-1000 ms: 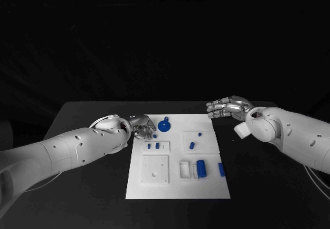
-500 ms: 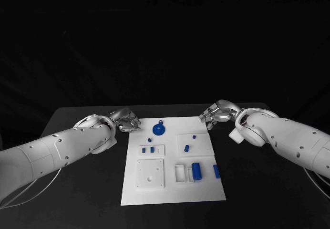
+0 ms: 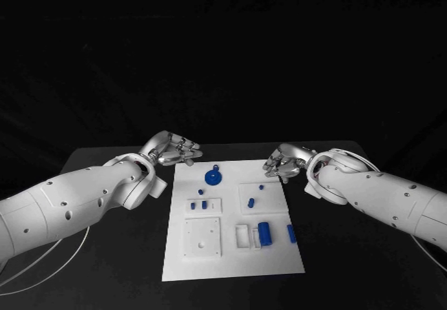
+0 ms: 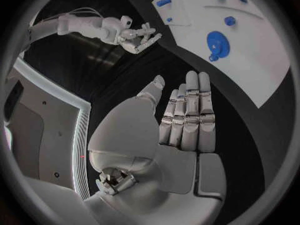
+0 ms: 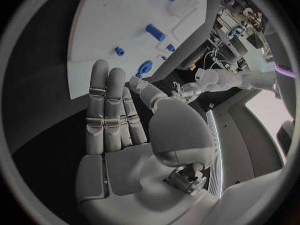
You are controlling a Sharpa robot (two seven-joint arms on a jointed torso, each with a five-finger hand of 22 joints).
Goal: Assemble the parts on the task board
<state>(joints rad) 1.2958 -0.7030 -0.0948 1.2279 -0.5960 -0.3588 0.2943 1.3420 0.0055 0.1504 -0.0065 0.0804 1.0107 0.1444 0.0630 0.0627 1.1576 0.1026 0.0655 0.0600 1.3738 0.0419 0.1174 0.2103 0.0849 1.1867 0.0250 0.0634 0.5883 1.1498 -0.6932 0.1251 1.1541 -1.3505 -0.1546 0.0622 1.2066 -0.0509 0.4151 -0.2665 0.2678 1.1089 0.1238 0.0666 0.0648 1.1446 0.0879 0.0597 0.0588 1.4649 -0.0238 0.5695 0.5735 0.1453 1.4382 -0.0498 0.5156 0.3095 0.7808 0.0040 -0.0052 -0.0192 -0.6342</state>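
Assembly barely starting, both hands idling empty.
Left hand (image 3: pixel 173 149) and right hand (image 3: pixel 285 161) are hovering, fingers released, flanking the far end of the board (image 3: pixel 233 258); parts (image 3: pixel 265 233) are lying loose on it.

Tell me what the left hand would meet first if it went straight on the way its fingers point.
Probably the task board, near the round blue part: the left hand's straight fingers aim there, though depth is unclear.

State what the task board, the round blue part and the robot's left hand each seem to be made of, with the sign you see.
Task board: likely matte white plastic; flat, even, no glare.
Round blue part: probably moulded plastic; uniform colour, smooth face with small holes in the left wrist view.
Left hand: seemingly silver metal or metallic-coated plastic; segments catch highlights.
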